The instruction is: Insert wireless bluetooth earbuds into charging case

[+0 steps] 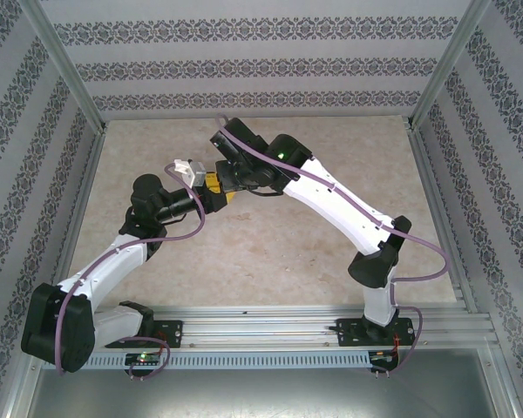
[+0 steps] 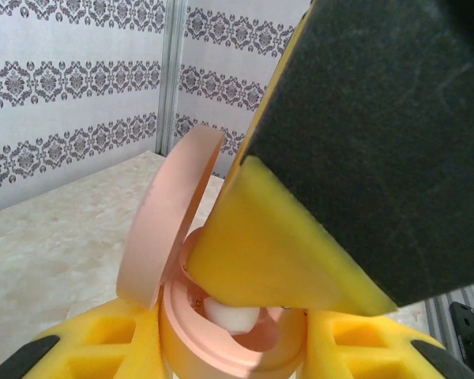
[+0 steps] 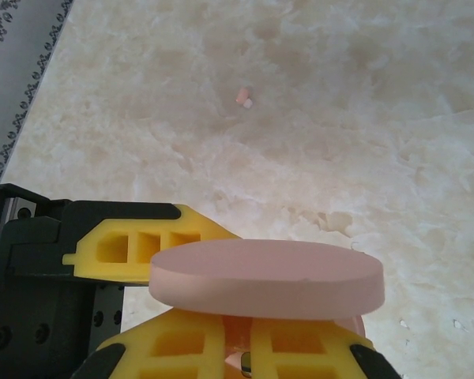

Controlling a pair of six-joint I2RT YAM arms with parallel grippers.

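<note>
Marbled table (image 1: 288,261) w/ patterned walls round it. L arm (image 1: 113,257) and R arm (image 1: 349,209) reach in and meet near mid-table, a bit left of centre. L gripper (image 2: 233,347) has a yellow finger each side of the pink case (image 2: 221,359), clamped on its base w/ the opening up, seemingly held off the table. R gripper (image 3: 238,347) comes at the case from above, and one of its fingers (image 2: 276,253) wedges down into the cavity. Its fingers sit close w/ a thin gap, but can't tell if they pinch anything, as the tips are hidden behind the lid (image 3: 265,276). The lid stands hinged open, tilted back to the left in the L wrist view. Inside the base, right under the R fingertip, sits a pale bud (image 2: 233,316), white part showing, prob. not fully seated. A loose pink bud (image 3: 242,97) lies on the table well apart from the case. Step in hand, I'd judge: seating the 1st bud in its socket. Next needs a small straight press w/out knocking the lid or twisting the case in the L grip, then letting go, backing out and going for the loose bud.
</note>
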